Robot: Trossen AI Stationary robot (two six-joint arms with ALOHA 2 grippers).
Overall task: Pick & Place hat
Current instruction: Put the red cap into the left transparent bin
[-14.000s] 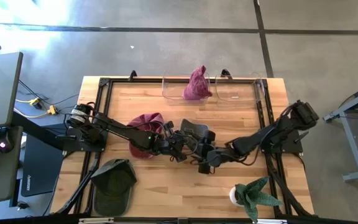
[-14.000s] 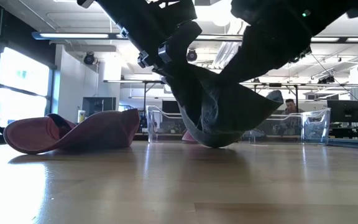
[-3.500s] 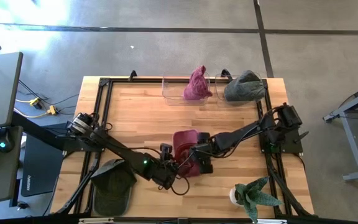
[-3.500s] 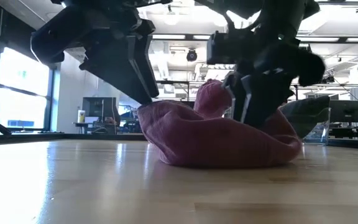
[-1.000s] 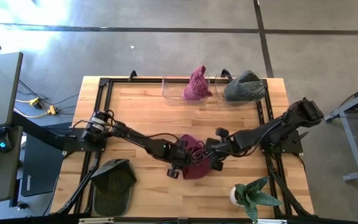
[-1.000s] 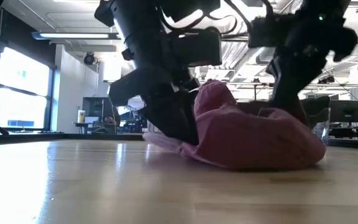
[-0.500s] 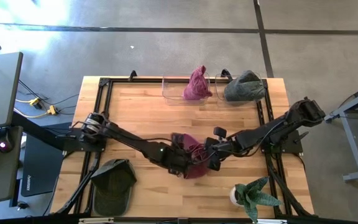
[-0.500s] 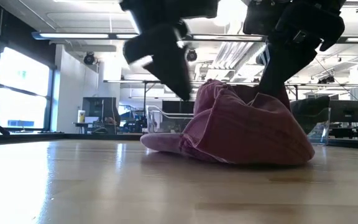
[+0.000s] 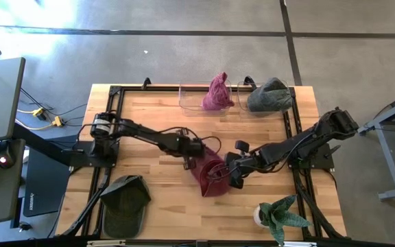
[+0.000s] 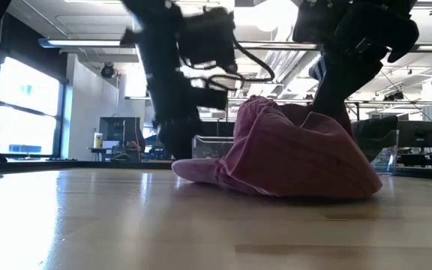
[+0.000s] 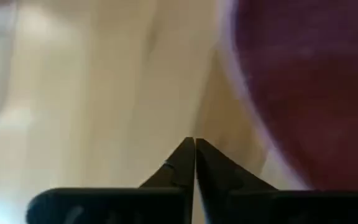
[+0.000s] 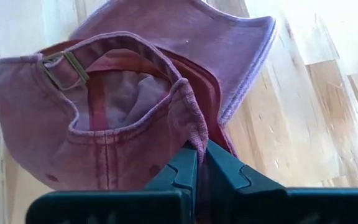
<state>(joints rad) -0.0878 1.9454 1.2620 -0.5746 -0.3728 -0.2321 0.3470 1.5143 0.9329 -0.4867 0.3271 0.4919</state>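
A maroon cap (image 9: pixel 210 180) lies on the wooden table's middle, its brim (image 10: pixel 201 171) flat on the wood and its open underside with the strap buckle (image 12: pixel 67 65) showing in the right wrist view. My right gripper (image 9: pixel 230 173) is shut on the cap's rim. My left gripper (image 9: pixel 192 158) is shut and empty, just to the far left of the cap and above the wood; the left wrist view shows its tips (image 11: pixel 194 148) together, with the cap (image 11: pixel 297 81) off to one side. My right gripper pinches the cap's opening rim (image 12: pixel 191 134) between its two fingers, at the side of the crown close to where the brim starts. The fingers come from the table's right, slanting down. The cap rests on the table, its crown (image 10: pixel 306 157) bunched up below the gripper.
Two clear bins stand at the far edge, one with a maroon hat (image 9: pixel 217 92), one with a grey-green hat (image 9: pixel 269 95). A dark green cap (image 9: pixel 125 202) lies at the near left. A potted plant (image 9: pixel 280 214) stands at the near right.
My left gripper has come off the cap's left side and gone lower, toward the table's far left. The cap has stayed on the table in my right gripper's hold, its left edge settling flat.
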